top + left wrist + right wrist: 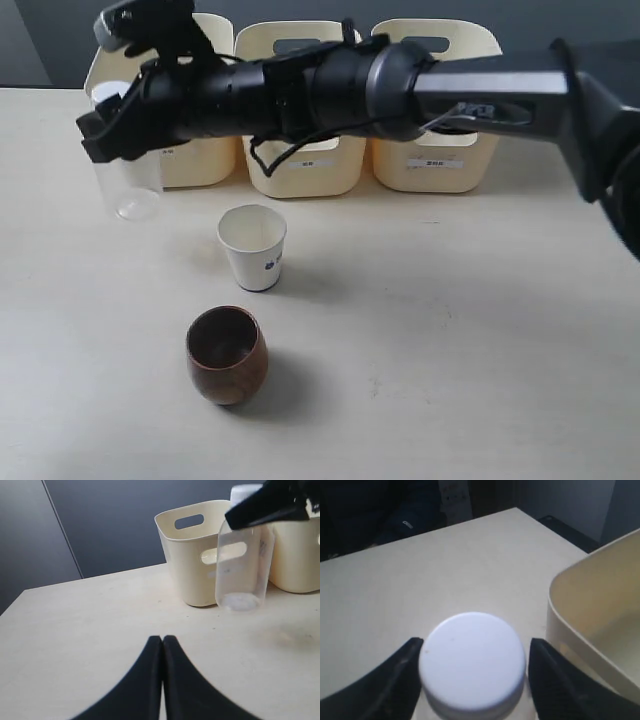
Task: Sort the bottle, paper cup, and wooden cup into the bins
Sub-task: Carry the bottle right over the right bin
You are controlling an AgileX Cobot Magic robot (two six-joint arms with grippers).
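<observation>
The clear bottle with its white cap hangs just off the table in front of the left bin. My right gripper has reached across and is shut on the bottle's top, one finger on each side of the cap. In the left wrist view the bottle tilts slightly beside a cream bin. The white paper cup stands upright at mid-table. The brown wooden cup stands nearer the front. My left gripper is shut and empty, low over bare table.
Three cream bins line the back of the table: left, middle and right. The right arm stretches across in front of their upper halves. One bin's rim lies close beside the held bottle.
</observation>
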